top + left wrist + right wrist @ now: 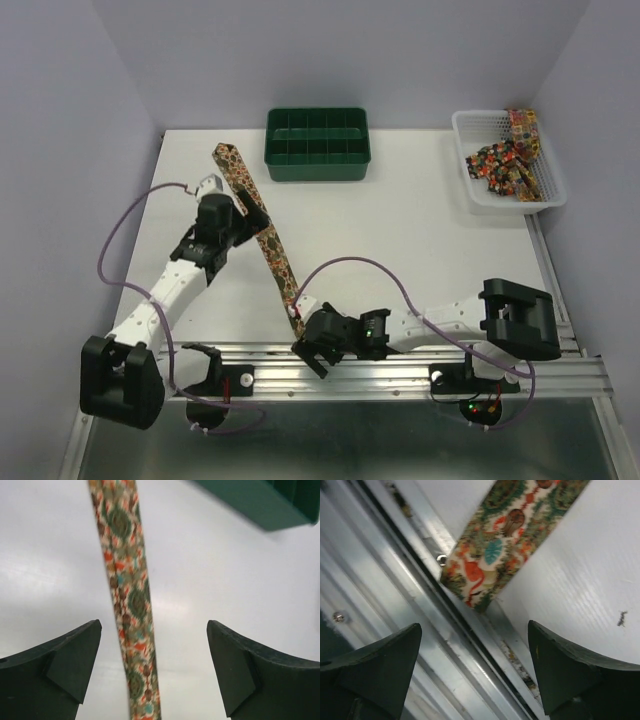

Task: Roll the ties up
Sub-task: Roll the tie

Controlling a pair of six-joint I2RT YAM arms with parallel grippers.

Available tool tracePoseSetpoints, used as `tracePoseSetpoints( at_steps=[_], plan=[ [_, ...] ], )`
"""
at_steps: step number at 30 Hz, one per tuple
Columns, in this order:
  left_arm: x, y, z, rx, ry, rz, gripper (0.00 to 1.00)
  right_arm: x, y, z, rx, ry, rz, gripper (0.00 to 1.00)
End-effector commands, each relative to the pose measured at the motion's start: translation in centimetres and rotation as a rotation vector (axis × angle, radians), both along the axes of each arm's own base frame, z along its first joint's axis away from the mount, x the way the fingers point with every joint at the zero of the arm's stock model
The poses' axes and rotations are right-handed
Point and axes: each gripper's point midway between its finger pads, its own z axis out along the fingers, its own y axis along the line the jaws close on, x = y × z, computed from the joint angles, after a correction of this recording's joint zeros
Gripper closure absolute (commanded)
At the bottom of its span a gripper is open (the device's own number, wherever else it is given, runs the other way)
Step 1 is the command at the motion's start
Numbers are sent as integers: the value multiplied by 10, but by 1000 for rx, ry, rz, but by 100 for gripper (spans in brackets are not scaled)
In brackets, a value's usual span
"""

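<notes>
Table (420, 230) is the biggest thing in front of you: white and flat, with a metal rail (400, 362) running along its near edge. Your two arms start from that rail. The left arm (165, 285) angles up toward the far left of the table, and the right arm (440, 322) lies folded low, pointing left along the near edge.

One tie (272, 250) lies unrolled on the table. It is a long diagonal strip that starts just left of the green compartment tray (317, 145) and runs down to the rail. The tray sits at the middle of the far edge. The white mesh basket (505, 205) stands in the far right corner, well apart from the strip, and holds a crumpled heap of more ties (505, 160).

Your left gripper (248, 208) hovers over the upper part of the strip. In its wrist view the fingers are spread wide and the tie (130, 600) runs lengthwise between them, touching neither one. The fingertips do not reach the table.

Your right gripper (310, 352) is at the near end, over the rail. Its jaws also stand wide apart with nothing clamped between them. From its wrist camera, the tie (510, 530) shows its blunt end lying across the table edge onto the rail, just ahead of the fingers.
</notes>
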Motion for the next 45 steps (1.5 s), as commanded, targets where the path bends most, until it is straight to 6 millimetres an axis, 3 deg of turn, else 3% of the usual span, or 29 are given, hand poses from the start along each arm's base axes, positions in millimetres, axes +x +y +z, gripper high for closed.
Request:
tracePoseSetpoints(
  at_steps=[1, 3, 5, 12, 16, 23, 33, 35, 42, 45],
  plan=[
    [-38, -6, -25, -64, -19, 49, 1, 36, 5, 14, 55, -80, -263, 12],
    [-46, -3, -33, -74, -16, 64, 1, 38, 7, 14, 82, -68, -310, 17],
    [-51, -4, -44, -76, -3, 49, 1, 44, 8, 14, 98, -83, -350, 29],
    [-46, -24, -71, -96, 41, -19, 1, 43, 20, 7, 90, -72, -332, 30],
    [-37, -33, -88, -81, 87, -30, 1, 41, 21, 8, 87, -65, -319, 47],
    [-26, -52, -110, -56, 139, -58, 1, 22, 21, 17, 149, -53, -124, 44],
    [-27, -58, -117, -53, 148, -55, 1, 45, 28, 11, 115, -104, -283, 47],
    [-27, -56, -118, -47, 148, -48, 1, 50, 24, 7, 95, -117, -323, 54],
    [-28, -53, -126, -32, 169, -32, 1, 39, 24, 3, 130, -52, -314, 99],
    [-25, -52, -130, -22, 177, -20, 1, 29, 20, 4, 150, 2, -302, 99]
  ],
)
